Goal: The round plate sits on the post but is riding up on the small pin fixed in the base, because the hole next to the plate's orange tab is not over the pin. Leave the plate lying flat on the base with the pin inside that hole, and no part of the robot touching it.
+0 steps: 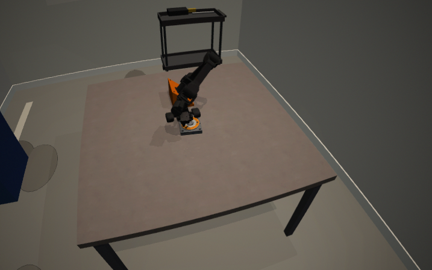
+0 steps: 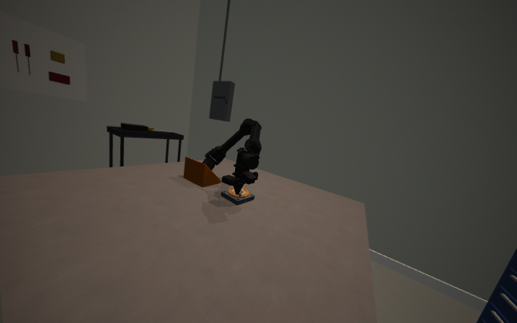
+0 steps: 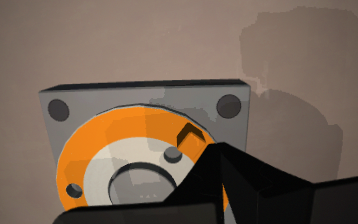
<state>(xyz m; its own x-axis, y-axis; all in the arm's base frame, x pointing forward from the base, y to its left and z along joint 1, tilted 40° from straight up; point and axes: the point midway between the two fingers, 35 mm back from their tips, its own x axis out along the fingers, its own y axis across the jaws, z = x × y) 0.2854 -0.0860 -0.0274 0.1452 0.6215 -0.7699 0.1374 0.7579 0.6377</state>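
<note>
Orange-rimmed round plate (image 3: 130, 150) on your grey base (image 3: 145, 97) mid-table, its orange tab (image 3: 189, 134) pointing to the base's far-right corner (wrist view), gripper (image 3: 215, 150) pressed together, empty, tips at the tab.

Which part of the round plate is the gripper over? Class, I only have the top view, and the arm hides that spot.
Observer: In the wrist view, the shut gripper has its tip just right of the orange tab on the plate.
Operator: Is it holding anything?
Observer: No, the fingers are together with nothing between them.
Operator: And the hole by the tab?
Observer: The hole shows just below-left of the tab; I cannot tell whether the pin is in it.
</note>
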